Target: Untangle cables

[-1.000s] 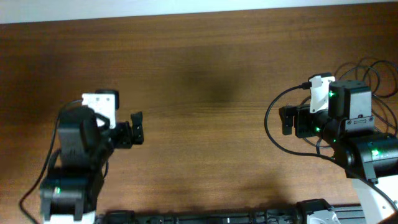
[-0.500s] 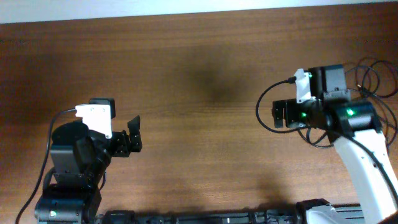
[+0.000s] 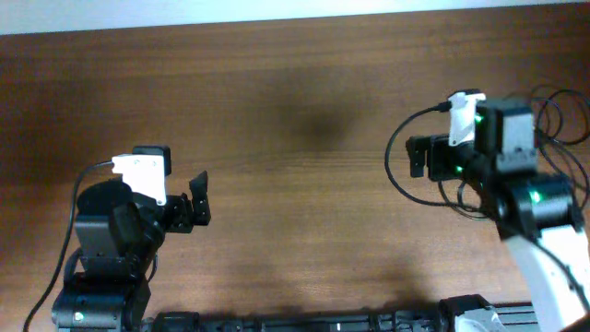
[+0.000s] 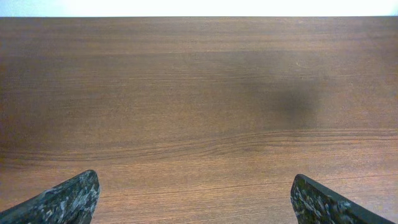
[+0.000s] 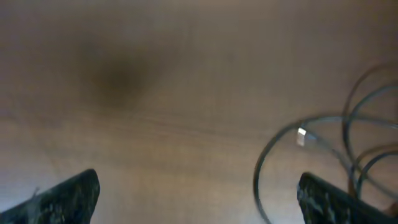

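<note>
The cables point(image 3: 553, 95) are thin black loops at the table's right edge, partly hidden behind my right arm. In the blurred right wrist view they curve in from the right point(image 5: 257, 177), with a small metallic plug end point(image 5: 301, 135). My right gripper point(image 3: 419, 157) hangs above the table to the left of the loops; its jaws point(image 5: 199, 202) stand wide open and empty, with one cable arc just inside the right finger point(image 5: 339, 200). My left gripper point(image 3: 198, 198) is open and empty over bare wood far to the left point(image 4: 196, 205), with no cable near it.
The brown wooden table point(image 3: 295, 111) ends at a pale strip along its far edge. A thicker black wire point(image 3: 395, 175) loops out from the right arm's wrist. Dark equipment lies along the near edge point(image 3: 323, 323).
My right arm has swung and its gripper has moved toward the far side of the table, beside the loops. My left arm drew back slightly a second ago and has since stayed still.
</note>
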`<action>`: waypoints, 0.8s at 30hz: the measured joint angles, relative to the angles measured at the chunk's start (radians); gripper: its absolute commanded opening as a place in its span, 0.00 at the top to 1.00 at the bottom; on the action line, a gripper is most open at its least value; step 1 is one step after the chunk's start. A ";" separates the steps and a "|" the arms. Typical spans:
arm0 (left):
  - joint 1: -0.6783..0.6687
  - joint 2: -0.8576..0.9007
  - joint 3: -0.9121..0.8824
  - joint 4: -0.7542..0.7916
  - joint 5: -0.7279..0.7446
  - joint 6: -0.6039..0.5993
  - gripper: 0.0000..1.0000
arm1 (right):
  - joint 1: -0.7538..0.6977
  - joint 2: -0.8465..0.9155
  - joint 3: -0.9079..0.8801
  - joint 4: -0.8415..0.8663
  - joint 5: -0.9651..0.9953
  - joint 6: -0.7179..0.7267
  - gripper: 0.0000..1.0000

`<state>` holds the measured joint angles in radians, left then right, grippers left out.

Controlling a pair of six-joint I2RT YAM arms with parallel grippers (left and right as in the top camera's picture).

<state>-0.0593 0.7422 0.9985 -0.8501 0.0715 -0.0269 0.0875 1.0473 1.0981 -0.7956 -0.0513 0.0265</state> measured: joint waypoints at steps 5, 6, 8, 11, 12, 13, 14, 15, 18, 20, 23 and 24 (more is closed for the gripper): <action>0.000 0.000 -0.001 -0.002 0.000 0.000 0.01 | 0.000 -0.272 -0.251 0.297 0.002 0.000 0.01; 0.000 0.000 -0.001 -0.002 0.000 0.000 0.01 | 0.000 -0.339 -0.317 0.376 0.003 0.000 0.02; 0.000 0.000 -0.001 -0.002 0.000 0.000 0.01 | 0.000 -0.450 -0.413 0.474 0.002 0.000 0.02; 0.000 0.000 -0.002 -0.002 0.000 0.000 0.01 | 0.000 -0.636 -0.580 0.602 0.003 0.000 0.02; 0.000 0.000 -0.003 -0.002 0.000 0.000 0.01 | 0.000 -0.687 -0.631 0.647 0.003 0.000 0.02; 0.000 0.000 -0.003 -0.001 0.000 0.000 0.01 | 0.000 -0.728 -0.681 0.705 0.003 0.000 0.01; 0.000 0.000 -0.004 -0.002 0.000 0.000 0.01 | 0.000 -0.782 -0.742 0.781 0.003 0.000 0.02; 0.000 0.000 -0.004 -0.001 0.000 0.000 0.01 | 0.000 -0.807 -0.779 0.835 0.003 0.000 0.01; 0.000 0.000 -0.004 -0.002 0.000 0.000 0.01 | -0.018 -0.883 -0.892 0.978 0.002 0.000 0.01; 0.000 0.000 -0.004 0.000 0.000 0.000 0.01 | -0.043 -0.911 -0.954 1.027 0.001 0.001 0.02; 0.000 0.000 -0.004 -0.001 0.000 0.000 0.01 | -0.083 -0.988 -1.031 1.077 -0.006 0.000 0.01; 0.000 0.000 -0.004 -0.002 0.000 0.000 0.01 | -0.090 -1.012 -1.049 1.084 -0.009 0.000 0.01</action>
<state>-0.0593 0.7422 0.9943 -0.8516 0.0719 -0.0269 -0.0029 0.0357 0.0490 0.2886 -0.0601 0.0269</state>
